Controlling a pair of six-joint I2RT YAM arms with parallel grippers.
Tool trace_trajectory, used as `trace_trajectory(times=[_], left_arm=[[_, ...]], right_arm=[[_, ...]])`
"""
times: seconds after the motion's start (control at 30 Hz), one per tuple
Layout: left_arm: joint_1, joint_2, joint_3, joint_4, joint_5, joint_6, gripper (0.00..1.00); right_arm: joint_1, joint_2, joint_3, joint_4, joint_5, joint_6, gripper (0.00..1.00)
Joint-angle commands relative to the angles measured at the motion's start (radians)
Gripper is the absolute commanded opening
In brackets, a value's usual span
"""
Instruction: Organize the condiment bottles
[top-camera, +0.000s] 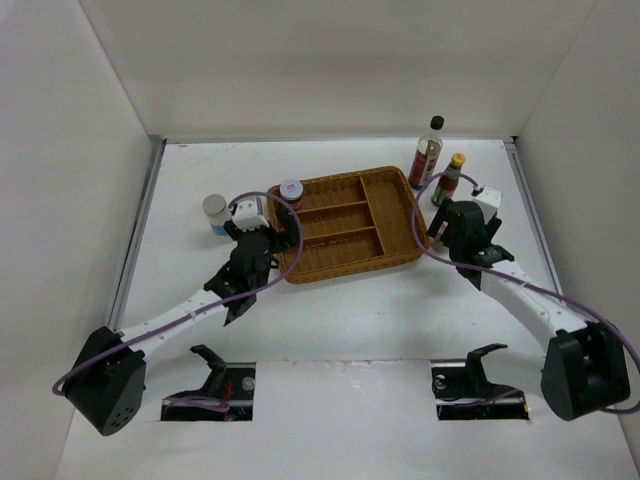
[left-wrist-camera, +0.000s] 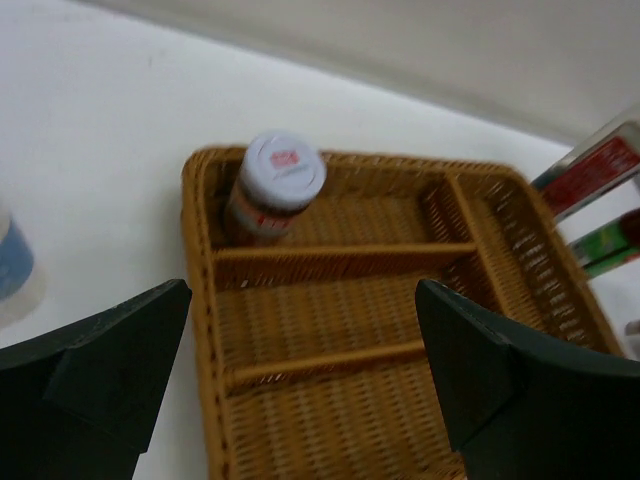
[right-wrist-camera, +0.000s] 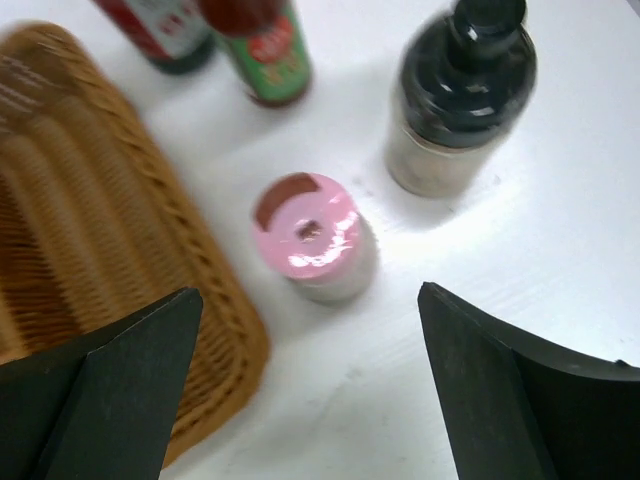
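Observation:
The purple-white-topped shaker (left-wrist-camera: 280, 185) stands in the far left compartment of the wicker tray (left-wrist-camera: 205, 300); it also shows in the top view (top-camera: 291, 190). My left gripper (left-wrist-camera: 300, 380) is open and empty over the tray's left edge (top-camera: 270, 238). The grey-lidded jar (top-camera: 214, 213) stands left of the tray. My right gripper (right-wrist-camera: 310, 390) is open and empty, just short of the pink-topped shaker (right-wrist-camera: 312, 235). The black-topped shaker (right-wrist-camera: 460, 95) stands behind it to the right. The dark red bottle (top-camera: 427, 155) and the yellow-capped sauce (top-camera: 449, 180) stand by the tray's far right corner.
The tray (top-camera: 345, 225) lies mid-table and its right edge (right-wrist-camera: 90, 250) is close beside the pink-topped shaker. White walls enclose the table on three sides. In the top view the right arm (top-camera: 465, 230) hides the pink and black shakers.

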Motion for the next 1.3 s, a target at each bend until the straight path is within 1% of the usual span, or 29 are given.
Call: trace_trajectory(times=[0.0,0.1,0.2,0.3,0.4,0.43,0.47,0.5,0.53,0.67,0.73,0.8,0.87,1.0,1.17,1.27], left_arm=[[0.005,-0.088,-0.104,0.042,0.019,-0.095,1.0],[-0.006,-0.135,-0.189,0.08,0.031,-0.118,1.0],[-0.016,-0.163,-0.241,0.112,0.032,-0.12,1.0],[-0.015,-0.175,-0.278,0.158,0.048,-0.117,1.0],[-0.007,-0.168,-0.306,0.206,0.072,-0.117,1.0],[-0.006,-0.163,-0.316,0.22,0.077,-0.117,1.0],[-0.004,-0.162,-0.328,0.234,0.078,-0.117,1.0],[-0.002,-0.162,-0.341,0.247,0.079,-0.117,1.0],[0.001,-0.165,-0.355,0.263,0.079,-0.117,1.0],[0.017,-0.195,-0.41,0.342,0.068,-0.118,1.0],[0.019,-0.203,-0.442,0.382,0.034,-0.126,1.0],[0.013,-0.203,-0.459,0.399,-0.006,-0.135,1.0],[0.013,-0.214,-0.465,0.396,-0.01,-0.14,1.0],[0.025,-0.255,-0.487,0.39,-0.021,-0.152,1.0],[0.048,-0.283,-0.496,0.356,-0.018,-0.175,1.0],[0.053,-0.271,-0.493,0.355,-0.012,-0.183,1.0]], right_arm=[[-0.033,0.04,0.079,0.0,0.001,-0.02,0.95],[-0.056,0.104,0.112,0.019,-0.024,-0.016,0.93],[-0.09,0.179,0.145,0.051,-0.041,-0.013,0.9],[-0.106,0.247,0.161,0.091,-0.071,-0.01,0.84],[-0.112,0.324,0.181,0.108,-0.076,-0.006,0.73],[-0.112,0.345,0.194,0.103,-0.074,-0.004,0.66],[-0.112,0.354,0.2,0.1,-0.065,-0.004,0.55],[-0.109,0.342,0.198,0.106,-0.039,-0.004,0.47],[-0.109,0.313,0.191,0.114,0.002,-0.003,0.44],[-0.005,0.165,0.21,0.129,0.131,-0.065,0.43],[0.07,0.123,0.269,0.122,0.153,-0.114,0.42],[0.139,0.129,0.348,0.118,0.141,-0.148,0.42],[0.199,0.19,0.439,0.126,0.092,-0.161,0.42],[0.288,0.408,0.655,0.146,-0.021,-0.148,0.42],[0.384,0.702,0.962,0.125,-0.057,-0.191,0.41],[0.413,0.827,1.095,0.089,-0.065,-0.199,0.41]])
